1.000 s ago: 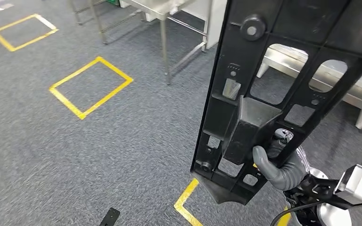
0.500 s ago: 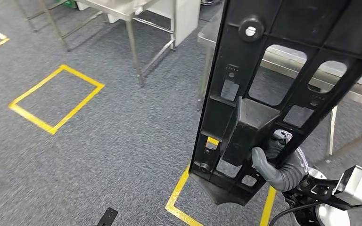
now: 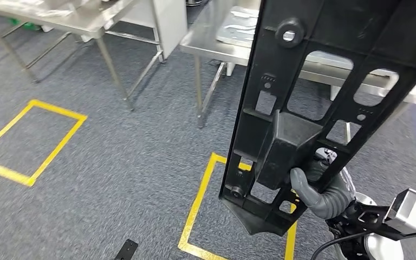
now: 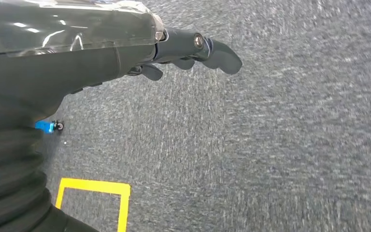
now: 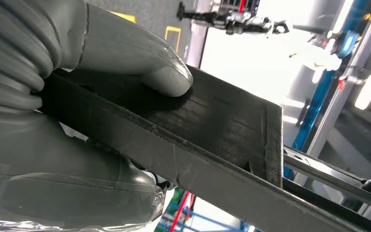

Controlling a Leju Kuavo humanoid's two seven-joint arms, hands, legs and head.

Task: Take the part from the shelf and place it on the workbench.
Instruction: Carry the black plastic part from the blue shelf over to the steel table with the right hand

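Fingers of the right hand (image 3: 315,190) are wrapped round the lower end of the black part (image 3: 325,103), the grey thumb (image 5: 140,63) pressed flat on one face and the rest clamped behind, so the grip is closed firm on it. From the head view that hand sits at about five o'clock, low and close to the body, with the wrist turned so the long part stands nearly upright and rises toward one o'clock. My guess is it is carried tall like this to keep its length clear of the floor and table legs while the robot walks, with the hold taken near the boxy block at the bottom where there is something solid to squeeze.

Hanging down at the robot's side, the left hand (image 4: 193,50) points at the grey carpet, its dark fingers (image 4: 220,55) lightly curled with nothing in them; it looks like it plays no role in the carry.

Just beyond the feet, at about six o'clock, a yellow taped square (image 3: 206,206) marks the carpet, perhaps a standing spot. Farther out, at twelve o'clock behind the part, is a steel workbench (image 3: 216,40), likely where the part is to go, so I judge the carry is well along but the placing is not yet done. A second steel table (image 3: 59,19) stands at ten o'clock.
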